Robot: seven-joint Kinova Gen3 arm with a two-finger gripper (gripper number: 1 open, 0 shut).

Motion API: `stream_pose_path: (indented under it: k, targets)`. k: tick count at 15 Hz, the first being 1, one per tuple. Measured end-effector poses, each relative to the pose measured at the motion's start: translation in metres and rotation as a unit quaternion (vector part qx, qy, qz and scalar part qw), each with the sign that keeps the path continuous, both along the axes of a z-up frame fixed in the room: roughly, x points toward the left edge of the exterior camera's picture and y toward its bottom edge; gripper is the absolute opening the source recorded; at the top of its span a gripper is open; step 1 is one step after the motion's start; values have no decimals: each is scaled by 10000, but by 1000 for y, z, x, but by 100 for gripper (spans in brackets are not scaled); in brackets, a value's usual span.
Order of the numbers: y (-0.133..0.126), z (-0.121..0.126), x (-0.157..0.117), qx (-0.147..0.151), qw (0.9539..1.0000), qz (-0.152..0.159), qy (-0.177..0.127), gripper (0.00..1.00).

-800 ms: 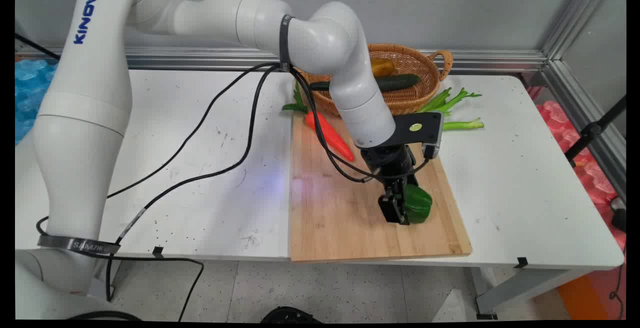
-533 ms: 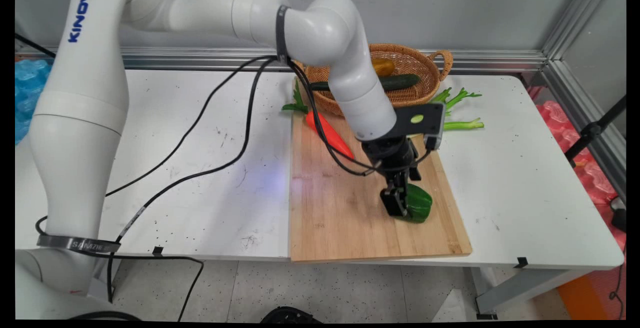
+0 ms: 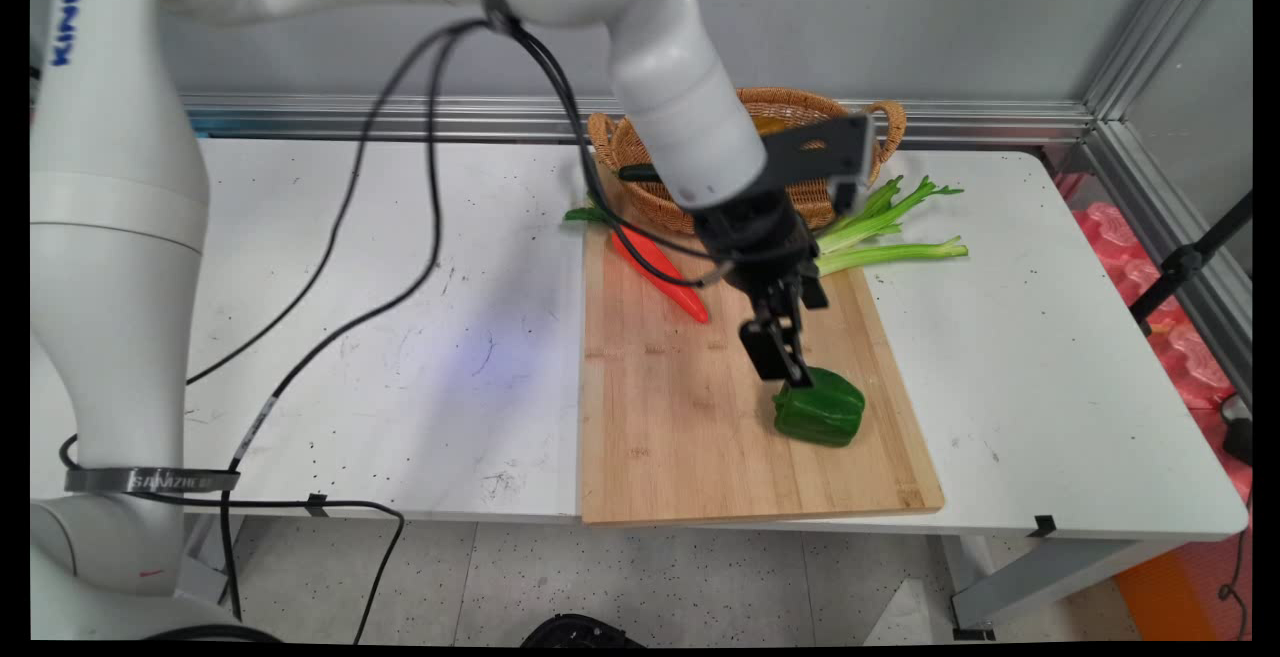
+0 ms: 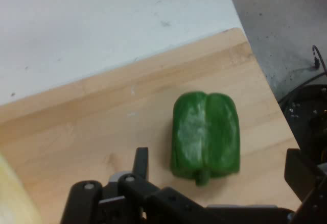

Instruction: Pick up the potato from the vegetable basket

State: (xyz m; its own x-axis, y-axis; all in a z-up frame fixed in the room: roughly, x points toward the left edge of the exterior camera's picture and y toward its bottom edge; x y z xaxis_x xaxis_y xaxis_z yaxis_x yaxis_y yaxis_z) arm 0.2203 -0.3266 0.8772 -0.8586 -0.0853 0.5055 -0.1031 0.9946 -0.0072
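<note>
I saw the wicker basket [image 3: 860,127] at the table's far edge, holding a dark green cucumber [image 3: 632,173]. My gripper [image 3: 785,362] hung spread and empty over the cutting board [image 3: 660,417]; the green pepper [image 3: 820,407] [image 4: 206,132] lay on the board just beneath its fingertips.

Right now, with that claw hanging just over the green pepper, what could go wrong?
The green pepper lies loose on the cutting board, toward its right edge; a nudge from the gripper might roll it onto the table. The black cables dangle close over the carrot and could drag it. The arm also passes close to the basket, which it might bump.
</note>
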Motion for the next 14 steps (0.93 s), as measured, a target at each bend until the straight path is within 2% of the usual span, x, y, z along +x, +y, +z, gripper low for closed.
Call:
stream_pose_path:
  k: [5,8,12,14]
  targets:
    - [7,42,46,80,9992,375,-96,100]
    - [9,60,76,133,9976,657,-173,100]
    - [10,81,121,172,9921,1213,-264,100]
    - [10,90,143,196,9873,1549,-277,100]
